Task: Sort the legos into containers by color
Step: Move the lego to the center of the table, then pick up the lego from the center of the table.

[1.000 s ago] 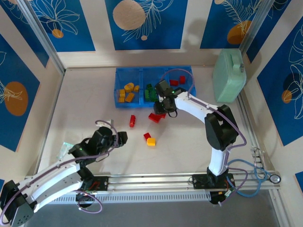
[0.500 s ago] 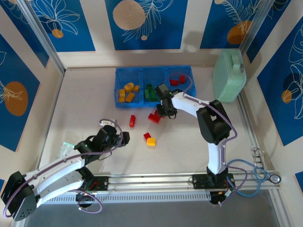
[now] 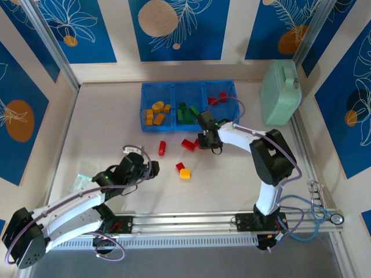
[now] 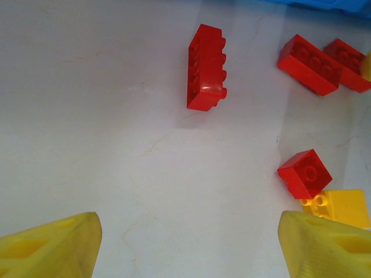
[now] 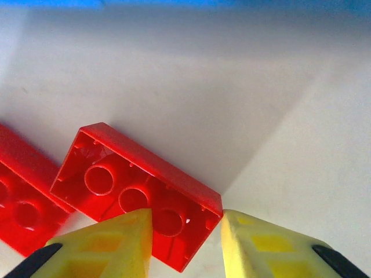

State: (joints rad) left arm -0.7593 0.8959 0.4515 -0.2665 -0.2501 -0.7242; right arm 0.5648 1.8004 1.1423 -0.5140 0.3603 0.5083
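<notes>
My right gripper (image 3: 204,141) is low over the table just in front of the blue tray (image 3: 174,84), part open over one end of a red lego (image 5: 133,191) that shows its hollow underside. A second red lego (image 5: 23,202) lies beside it. My left gripper (image 4: 188,243) is open over bare table, its yellow fingers (image 4: 52,246) wide apart. Ahead of it lie a red brick on its side (image 4: 207,67), a small red brick (image 4: 305,173) and a yellow brick (image 4: 339,207). The tray holds yellow-orange legos (image 3: 156,113) on the left, green (image 3: 184,113) in the middle and red (image 3: 217,98) on the right.
A pale mint-green handled case (image 3: 280,92) stands at the back right, against the wall. A metal rail (image 3: 191,220) runs along the near edge, between the two arm bases. Blue-patterned walls enclose the table on three sides.
The right gripper has drawn back a little from the tray and come down over the red lego. The left arm has barely moved.
</notes>
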